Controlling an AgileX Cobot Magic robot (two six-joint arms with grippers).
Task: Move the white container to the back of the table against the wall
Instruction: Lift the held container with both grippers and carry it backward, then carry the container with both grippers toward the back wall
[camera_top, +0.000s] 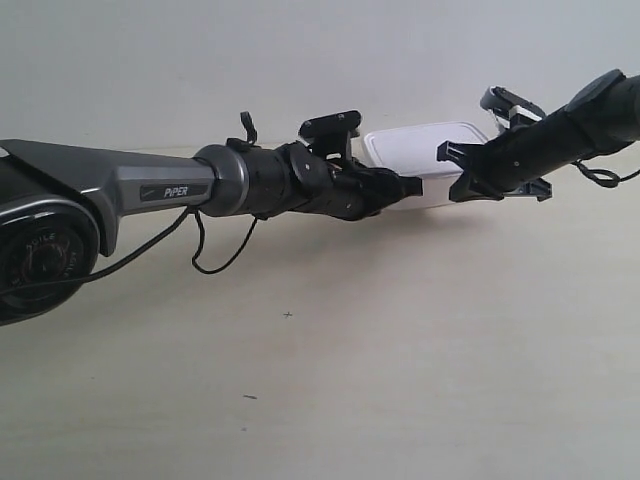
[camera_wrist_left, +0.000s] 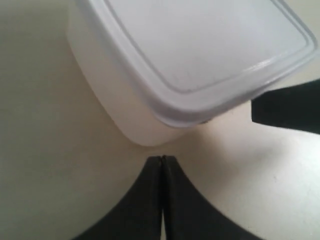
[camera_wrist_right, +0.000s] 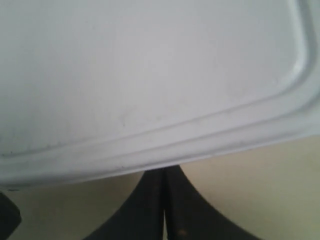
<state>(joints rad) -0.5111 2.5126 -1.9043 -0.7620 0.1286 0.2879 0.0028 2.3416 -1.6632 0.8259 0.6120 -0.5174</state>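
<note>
In the exterior view, the white container (camera_top: 425, 160) is seen far back on the table (camera_top: 330, 380), close under the wall (camera_top: 300, 60); whether it touches the wall cannot be told. It is met on its near side by the arm at the exterior view's left (camera_top: 180, 185) and the arm at the exterior view's right (camera_top: 560, 135). The step in hand is judged to be the push toward the wall, and it appears nearly finished.

In the left wrist view, the left gripper (camera_wrist_left: 162, 164) is shown with its fingers pressed together and holding nothing, its tip just beside the container's rounded lower wall. The lid (camera_wrist_left: 200, 40) is seated all round, so the contents are hidden.

In the right wrist view, the right gripper (camera_wrist_right: 164, 176) is likewise closed on nothing, its tip tucked under the overhanging lid rim. Contact with the box wall cannot be made out.

An even, gentle push from both tips is called for next, so that the box is not turned.
</note>
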